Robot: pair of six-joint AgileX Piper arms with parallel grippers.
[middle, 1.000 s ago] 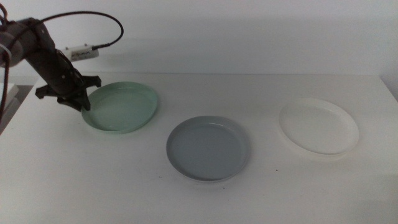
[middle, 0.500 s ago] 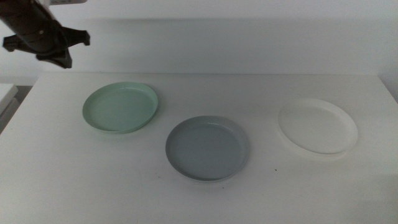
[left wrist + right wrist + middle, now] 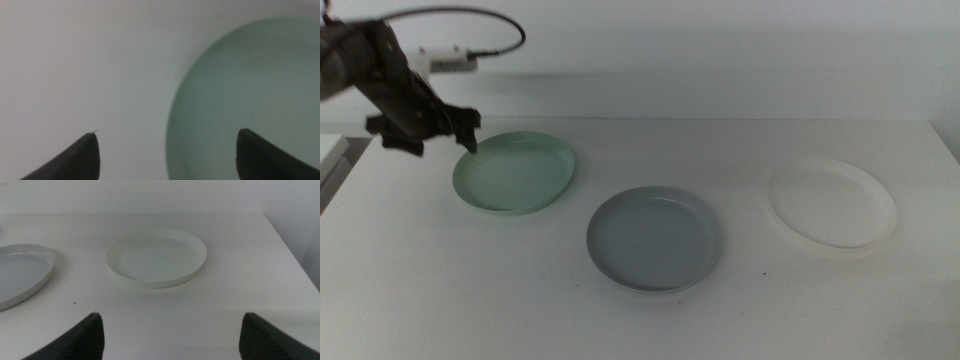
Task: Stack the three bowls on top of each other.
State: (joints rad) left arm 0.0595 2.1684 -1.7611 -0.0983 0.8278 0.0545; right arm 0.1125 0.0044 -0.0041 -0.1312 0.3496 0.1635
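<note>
The mint green bowl (image 3: 515, 172) lies on the table at the left, the grey bowl (image 3: 654, 238) in the middle, the white bowl (image 3: 832, 202) at the right. None is stacked. My left gripper (image 3: 425, 142) is open and hovers over the green bowl's far left rim. In the left wrist view the green bowl's rim (image 3: 175, 115) lies between the jaws of the left gripper (image 3: 167, 155). My right gripper (image 3: 170, 335) is open and empty, back from the white bowl (image 3: 156, 256), out of the middle view. The grey bowl's edge (image 3: 22, 272) also shows there.
The white table (image 3: 470, 290) ends at its left edge near the left arm and at its right edge (image 3: 945, 150) beyond the white bowl. A white wall rises behind the table.
My left gripper opened and rose a little way above the green bowl's rim. The bowls have not moved.
</note>
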